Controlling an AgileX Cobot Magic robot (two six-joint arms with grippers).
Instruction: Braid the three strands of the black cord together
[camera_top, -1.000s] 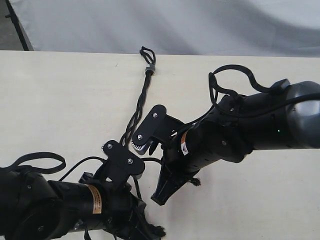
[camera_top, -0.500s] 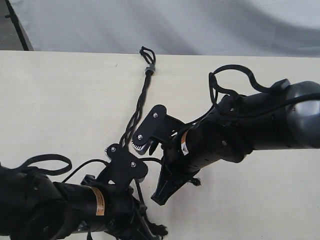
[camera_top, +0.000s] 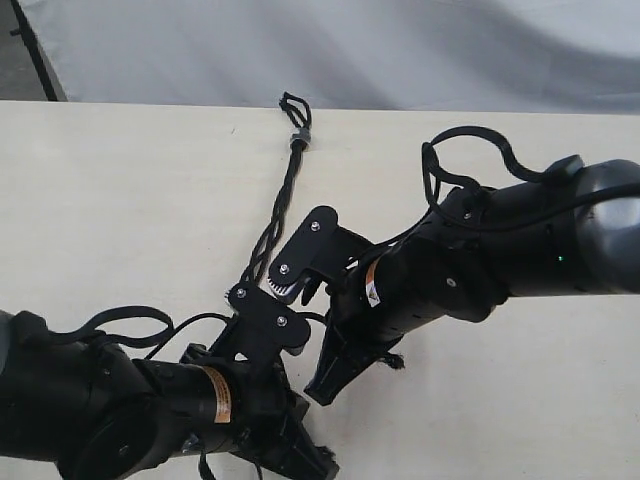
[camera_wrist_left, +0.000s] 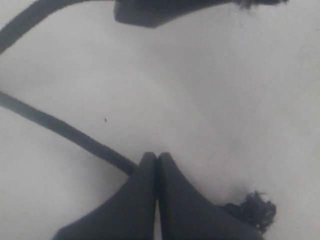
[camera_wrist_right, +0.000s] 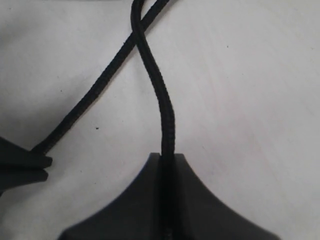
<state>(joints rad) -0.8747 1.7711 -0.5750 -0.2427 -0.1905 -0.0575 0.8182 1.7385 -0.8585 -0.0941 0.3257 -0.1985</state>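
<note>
Black cord lies twisted down the middle of the pale, matte desk, its loop right at the far edge, where a grey sheet hangs as backdrop. Right hand is clamped on one strand, which crosses another just beyond. Left hand has its fingers pressed together low over the desk, a frayed tip beside it; whether it pinches anything is unclear.

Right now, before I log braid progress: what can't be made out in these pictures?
Exterior view: where the braid ends, covered by the left arm and right arm.
Left wrist view: whether the shut left gripper pinches the blurred strand or just touches it.
Right wrist view: free end of the clamped strand, hidden inside the right gripper.
</note>
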